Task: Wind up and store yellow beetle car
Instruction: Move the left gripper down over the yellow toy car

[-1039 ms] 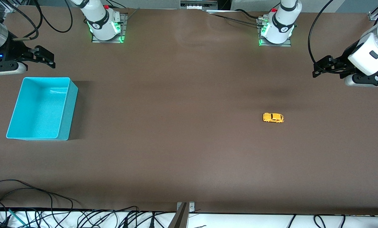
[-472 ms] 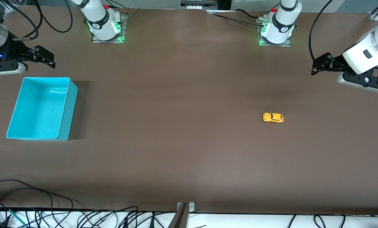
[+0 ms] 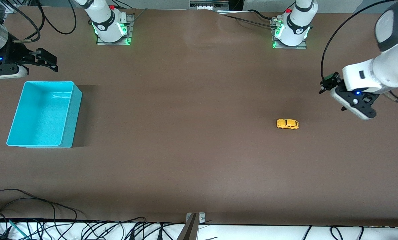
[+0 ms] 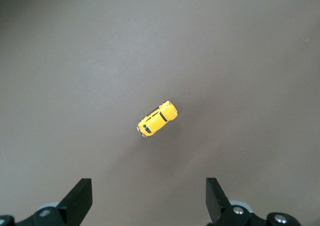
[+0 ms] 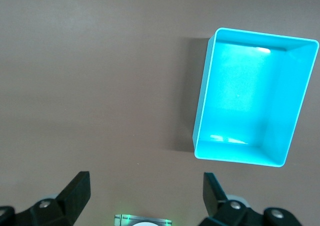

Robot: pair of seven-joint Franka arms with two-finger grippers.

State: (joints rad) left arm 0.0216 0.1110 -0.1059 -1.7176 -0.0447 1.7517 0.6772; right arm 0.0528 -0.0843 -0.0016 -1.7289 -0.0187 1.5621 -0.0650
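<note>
Toward the left arm's end of the brown counter (image 3: 199, 133), the yellow beetle car (image 3: 287, 124) stands on its wheels, alone on bare surface, its long axis running along the counter's length. It touches nothing but the counter.

Left gripper (image 3: 329, 87): suspended above the counter at the left arm's end, near the car but not over it. The jaws stand fully apart and hold nothing. In the left wrist view, the two dark fingertips (image 4: 80, 198) frame the lower edge of the picture, and the car (image 4: 158, 119) lies on the counter between their lines but well clear of them, turned at an angle to the jaw opening. No contact exists between the jaws and the car.

Right gripper (image 3: 47, 60): waiting above the counter at the right arm's end. Its jaws are likewise spread wide and empty. In the right wrist view, both fingertips (image 5: 77, 191) are visible, well apart.

Turquoise bin (image 3: 70, 113): a rectangular open-topped container resting on the counter just beside the spot below the right gripper, nearer to the front camera than that spot. Its interior is visible in the right wrist view (image 5: 250, 158) and contains nothing. Bin and car lie well apart, at the two ends of the counter.
</note>
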